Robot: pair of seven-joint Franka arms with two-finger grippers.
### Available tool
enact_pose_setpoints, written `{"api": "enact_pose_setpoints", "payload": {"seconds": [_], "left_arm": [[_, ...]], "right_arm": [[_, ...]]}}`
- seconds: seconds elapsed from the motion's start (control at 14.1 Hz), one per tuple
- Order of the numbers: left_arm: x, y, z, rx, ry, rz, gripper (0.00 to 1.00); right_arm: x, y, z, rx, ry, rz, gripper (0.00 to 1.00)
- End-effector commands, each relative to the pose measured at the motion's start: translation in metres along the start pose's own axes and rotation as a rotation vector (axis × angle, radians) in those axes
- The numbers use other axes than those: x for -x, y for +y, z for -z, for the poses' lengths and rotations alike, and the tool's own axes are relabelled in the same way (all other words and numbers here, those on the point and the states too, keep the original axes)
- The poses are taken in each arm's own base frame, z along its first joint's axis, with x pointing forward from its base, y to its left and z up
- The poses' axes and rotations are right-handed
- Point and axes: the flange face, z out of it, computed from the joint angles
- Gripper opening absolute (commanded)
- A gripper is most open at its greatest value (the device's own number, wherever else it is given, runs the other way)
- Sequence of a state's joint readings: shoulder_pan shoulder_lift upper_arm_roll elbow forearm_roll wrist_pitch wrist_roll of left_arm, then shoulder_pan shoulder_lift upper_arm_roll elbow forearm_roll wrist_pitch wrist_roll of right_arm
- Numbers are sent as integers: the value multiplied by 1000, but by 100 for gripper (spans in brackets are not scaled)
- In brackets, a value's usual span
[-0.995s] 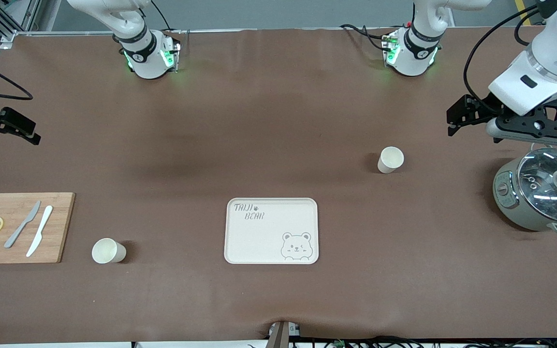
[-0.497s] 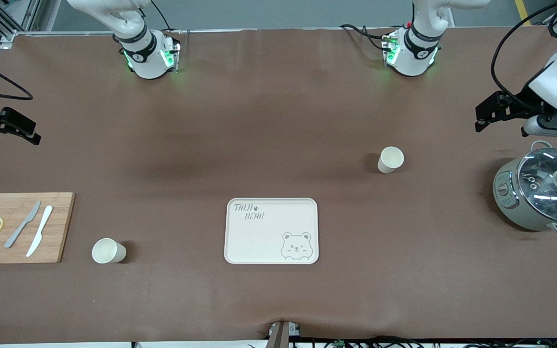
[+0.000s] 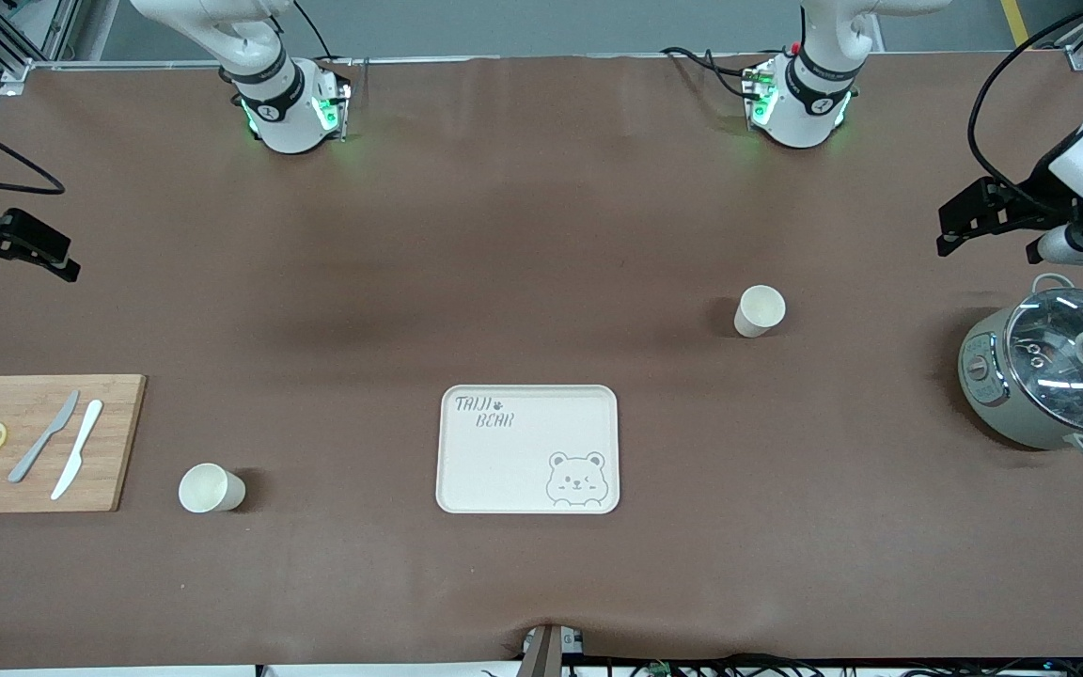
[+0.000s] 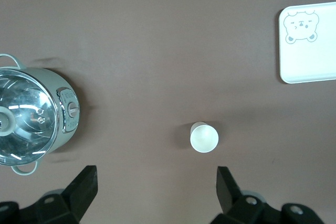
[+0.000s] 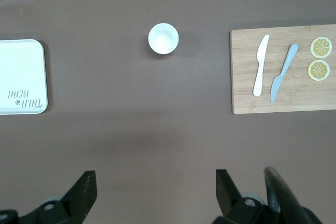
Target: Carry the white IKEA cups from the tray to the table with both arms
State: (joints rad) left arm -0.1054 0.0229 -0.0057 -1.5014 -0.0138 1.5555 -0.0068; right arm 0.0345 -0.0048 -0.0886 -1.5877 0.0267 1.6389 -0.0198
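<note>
Two cream-white cups stand upright on the brown table. One cup point(image 3: 760, 310) stands toward the left arm's end, farther from the front camera than the bear tray point(image 3: 527, 448); it also shows in the left wrist view point(image 4: 204, 137). The other cup point(image 3: 210, 488) stands toward the right arm's end, beside the cutting board; it shows in the right wrist view point(image 5: 163, 38). My left gripper point(image 3: 974, 218) is open and empty, up over the table's end above the pot. My right gripper point(image 3: 20, 249) is open and empty over the table's other end.
A grey pot with a glass lid point(image 3: 1054, 379) stands at the left arm's end. A wooden cutting board point(image 3: 39, 442) with two knives and lemon slices lies at the right arm's end. The cream bear tray lies mid-table, near the front camera.
My left gripper has drawn back toward the table's end and risen, away from the cup. The right gripper and both cups have not moved.
</note>
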Motion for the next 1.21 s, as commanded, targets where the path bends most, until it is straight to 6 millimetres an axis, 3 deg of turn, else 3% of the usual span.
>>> {"api": "enact_pose_setpoints", "payload": {"seconds": [0.0,1.14], "left_arm": [[3,0,5,17,-3,-16,100],[3,11,6,24,-4,-21,100]], "right_arm": [[5,-2,6,14,5,-8,100],[6,-7,6,13,5,0,100]]}}
